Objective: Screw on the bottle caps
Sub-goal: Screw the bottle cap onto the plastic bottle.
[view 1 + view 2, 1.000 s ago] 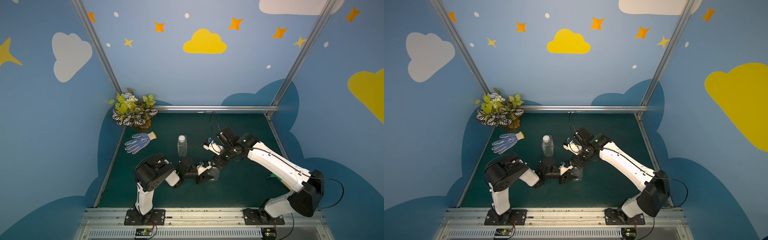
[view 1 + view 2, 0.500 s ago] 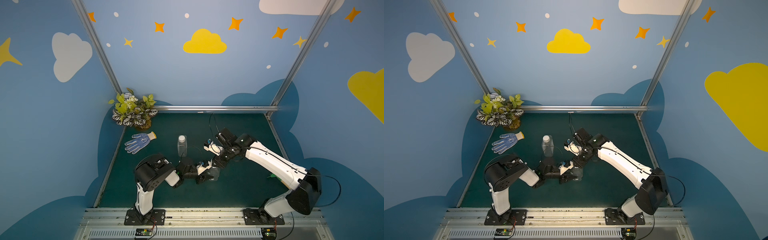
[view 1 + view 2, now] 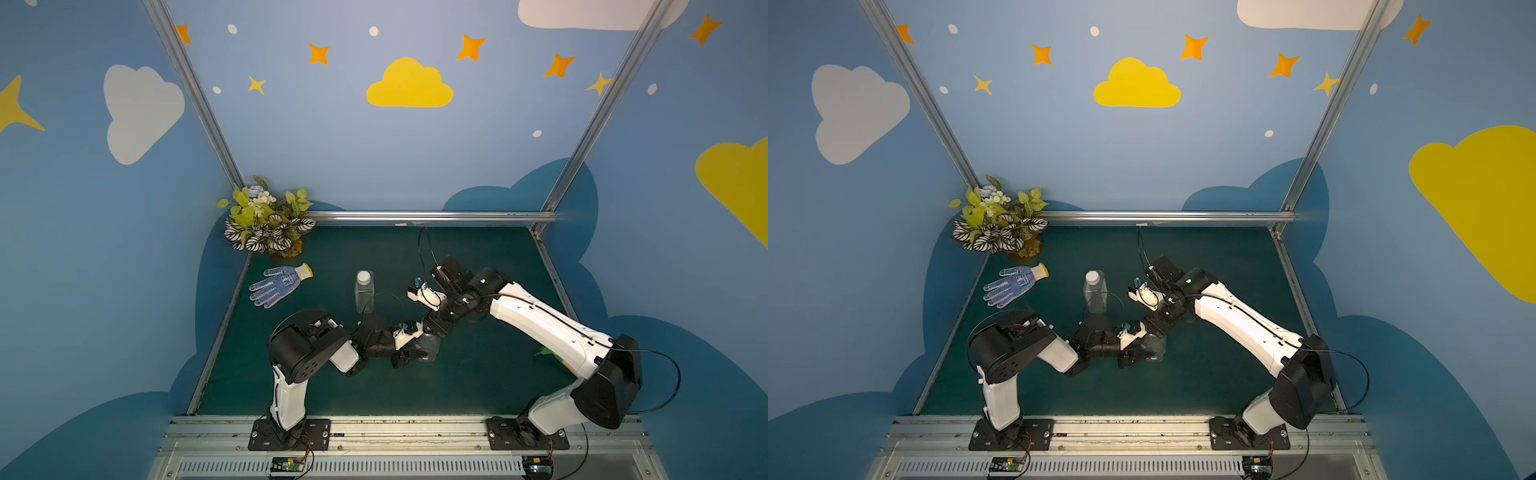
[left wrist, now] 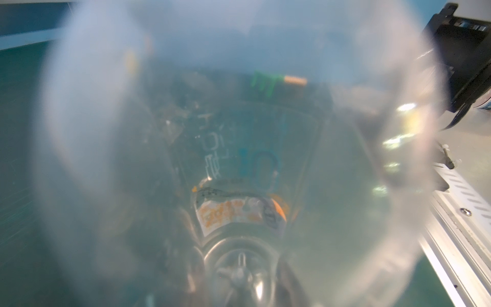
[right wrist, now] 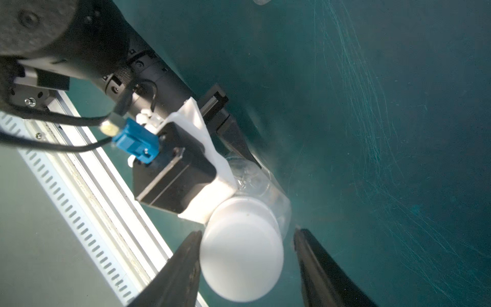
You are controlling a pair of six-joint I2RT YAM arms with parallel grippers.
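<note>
Top views: right hand (image 3: pixel 431 333) barely shifted above round bottle (image 3: pixel 430 349).

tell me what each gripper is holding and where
The left gripper clamps the round bottle by its body; the right gripper straddles its white cap, jaws open.

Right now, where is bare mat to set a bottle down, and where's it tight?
Bare: the dark green mat's far right corner, between back rail and white right arm; also the strip along its front edge. Crowded: centre, where left gripper and right gripper meet at the clear round plastic bottle, capped rectangular bottle behind; blue-dotted glove and potted plant far left.
</note>
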